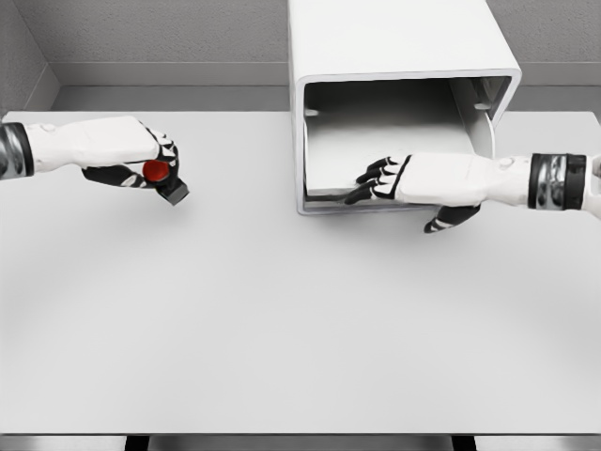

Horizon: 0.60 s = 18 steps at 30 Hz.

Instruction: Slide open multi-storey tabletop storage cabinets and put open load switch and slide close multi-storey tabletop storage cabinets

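Observation:
A white tabletop storage cabinet (404,47) stands at the back centre-right with its front open toward me. My right hand (376,180) reaches in from the right; its fingers (374,171) lie over the cabinet's front lip, the thumb below the edge. At the left, my left hand (150,164) is shut on a small black load switch (172,188) with a red round knob (155,170), held just above the table.
The white table (282,319) spreads across the view, with its front edge near the bottom. A grey wall and a partition run behind the cabinet.

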Tool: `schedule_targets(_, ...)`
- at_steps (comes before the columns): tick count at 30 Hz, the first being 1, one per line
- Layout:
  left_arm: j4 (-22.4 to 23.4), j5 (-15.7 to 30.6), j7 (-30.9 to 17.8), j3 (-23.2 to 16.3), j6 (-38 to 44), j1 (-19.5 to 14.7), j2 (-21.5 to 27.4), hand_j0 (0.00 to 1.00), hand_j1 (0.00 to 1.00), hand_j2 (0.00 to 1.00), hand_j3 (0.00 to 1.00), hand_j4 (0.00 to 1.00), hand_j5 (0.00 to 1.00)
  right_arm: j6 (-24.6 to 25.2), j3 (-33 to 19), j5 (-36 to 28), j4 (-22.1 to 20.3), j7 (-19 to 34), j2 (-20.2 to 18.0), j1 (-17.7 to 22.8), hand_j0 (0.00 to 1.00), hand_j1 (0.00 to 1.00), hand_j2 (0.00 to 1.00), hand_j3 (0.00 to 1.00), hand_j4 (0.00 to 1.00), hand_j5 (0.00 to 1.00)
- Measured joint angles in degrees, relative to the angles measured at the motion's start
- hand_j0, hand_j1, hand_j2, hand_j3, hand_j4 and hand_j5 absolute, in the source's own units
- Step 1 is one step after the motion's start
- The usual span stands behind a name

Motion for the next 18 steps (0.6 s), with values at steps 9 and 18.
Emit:
schedule_targets(9,-6.7,2.7,0.0,0.0,0.0,0.6,2.4,0.38,0.38,0.38,0.38,0.38,0.38,0.1,-7.6,-3.8,-2.3,0.0,-3.8,4.2,1.00,1.00,1.00,1.00,1.00,1.00)
schedule_targets(18,-7.9,3.5,0.0,-0.1,0.0,0.7,2.9,0.38,0.38,0.38,0.38,0.38,0.38,0.1,-8.9,-5.4,-2.3,0.0,-4.0,4.2,1.00,1.00,1.00,1.00,1.00,1.00)
